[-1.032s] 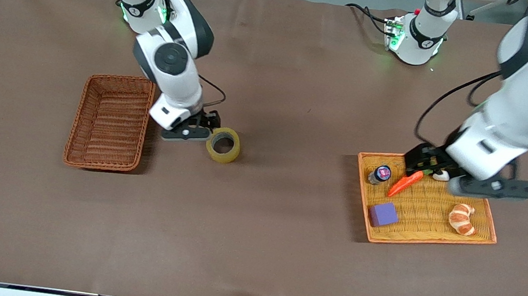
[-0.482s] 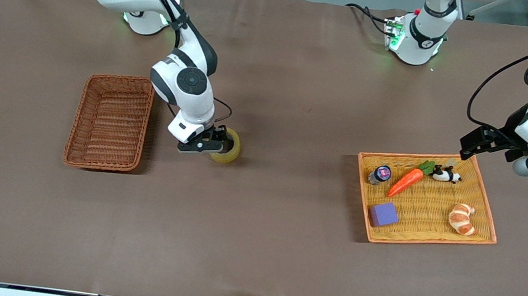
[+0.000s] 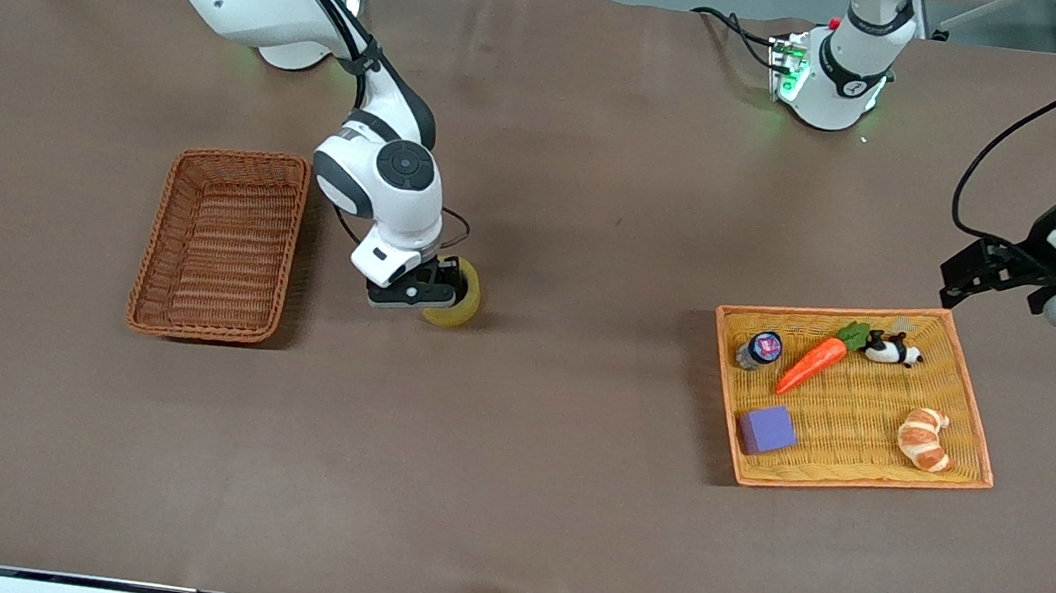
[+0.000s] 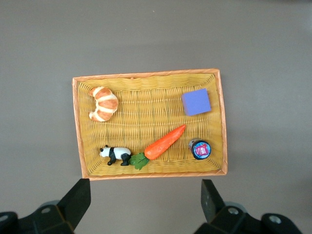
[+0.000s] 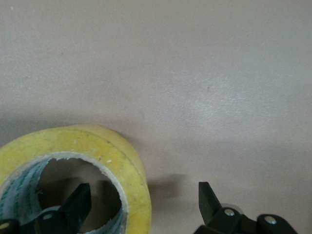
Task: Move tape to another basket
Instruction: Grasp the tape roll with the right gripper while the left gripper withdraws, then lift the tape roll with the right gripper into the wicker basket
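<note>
The yellowish tape (image 3: 459,296) lies flat on the brown table, beside the reddish-brown wicker basket (image 3: 220,244) toward the right arm's end. My right gripper (image 3: 422,296) is down over the tape and open. In the right wrist view one finger sits inside the tape's hole and the other outside, astride the tape's wall (image 5: 131,185); the right gripper (image 5: 144,204) does not squeeze it. My left gripper (image 3: 1014,279) is open and empty, up in the air just off the orange-yellow tray (image 3: 968,401). In the left wrist view the left gripper (image 4: 145,204) hangs beside the tray (image 4: 151,171).
The tray holds a croissant (image 3: 925,438), a purple block (image 3: 766,430), a toy carrot (image 3: 812,364), a small panda figure (image 3: 892,350) and a small jar (image 3: 762,349). The wicker basket holds nothing. Cables run along the table's front edge.
My right gripper moved over the tape and lowered astride its wall. My left gripper drew back off the tray toward its own end.
</note>
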Robot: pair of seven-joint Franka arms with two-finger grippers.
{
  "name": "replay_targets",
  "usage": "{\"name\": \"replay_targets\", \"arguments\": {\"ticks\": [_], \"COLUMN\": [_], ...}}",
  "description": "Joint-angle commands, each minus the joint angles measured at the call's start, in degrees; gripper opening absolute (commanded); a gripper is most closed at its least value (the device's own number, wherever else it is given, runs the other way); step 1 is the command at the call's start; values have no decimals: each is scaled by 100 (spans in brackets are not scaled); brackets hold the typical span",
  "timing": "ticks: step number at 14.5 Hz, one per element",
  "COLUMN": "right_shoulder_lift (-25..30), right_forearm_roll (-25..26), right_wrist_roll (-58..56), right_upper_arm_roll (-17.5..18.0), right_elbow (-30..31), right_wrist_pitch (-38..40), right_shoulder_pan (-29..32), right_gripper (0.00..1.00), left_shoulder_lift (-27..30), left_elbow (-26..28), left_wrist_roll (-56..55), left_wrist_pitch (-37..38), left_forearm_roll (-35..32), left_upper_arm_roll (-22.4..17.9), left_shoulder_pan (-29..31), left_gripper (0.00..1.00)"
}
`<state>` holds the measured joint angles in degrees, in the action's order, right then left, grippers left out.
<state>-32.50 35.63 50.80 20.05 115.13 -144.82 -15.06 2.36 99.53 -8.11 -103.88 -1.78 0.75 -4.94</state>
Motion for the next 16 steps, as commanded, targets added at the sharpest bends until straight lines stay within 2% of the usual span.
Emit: {"name": "replay_targets", "arguments": {"ticks": [1,3,4,7,10,12,14,16], "right_shoulder_lift": [-46,-46,-46,-28,304,821,1401,2034], "right_forearm_roll": [207,190,137,137,50,-563,-1169,-1776], "right_wrist_roll": [202,220,333,668,677,389,-645,-1927], "right_upper_arm_roll": [34,95,121,191,586,623,413,-410], "right_elbow": [-79,-79,-105,-184,-324,-579,-606,-545], "right_wrist_pitch": [32,50,68,198,1031,1865,2289,2580], "right_shoulder_pan": [11,20,46,90,380,433,643,627], "right_gripper": [52,16,2,0,0,0,0,0], "left_shoulder_lift": [186,247,248,178,142,142,38,-86], "left_elbow": [277,321,330,339,286,173,5,-65], "left_wrist_roll": [11,81,99,335,494,529,652,635], "left_wrist_pitch": [-98,-54,-54,-45,-27,96,149,149], "left_forearm_roll": [99,107,107,64,55,107,108,116], "left_upper_arm_roll": [4,22,31,320,391,400,383,374], "left_shoulder_pan": [-42,2,2,11,20,221,231,231], "left_gripper": [100,100,100,100,100,100,100,100]}}
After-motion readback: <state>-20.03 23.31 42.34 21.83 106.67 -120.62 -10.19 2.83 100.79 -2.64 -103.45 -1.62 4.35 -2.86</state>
